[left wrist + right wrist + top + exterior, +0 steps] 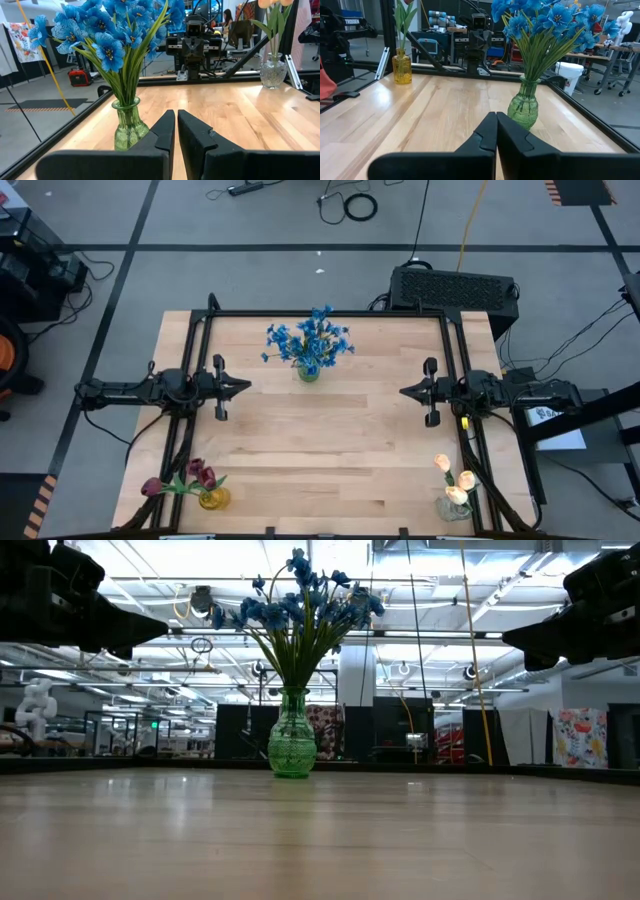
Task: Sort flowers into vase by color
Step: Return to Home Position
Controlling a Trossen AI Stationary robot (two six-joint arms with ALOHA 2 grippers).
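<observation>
The blue flowers [310, 340] stand with their stems in a green glass vase [292, 745] near the table's far edge, at its middle. Dark red tulips [190, 478] sit in a yellow vase [213, 499] at the near left corner. Cream-yellow tulips [455, 477] sit in a clear vase [453, 506] at the near right corner. My left gripper [246, 388] hangs shut above the table's left side, pointing right. My right gripper [403, 392] hangs shut above the right side, pointing left. Both are well clear of every vase.
A black frame [320, 314] runs along the table's far edge and both sides. Bare wood [325, 440] lies between the two grippers and the three vases. A black box [452, 286] sits off the far right corner.
</observation>
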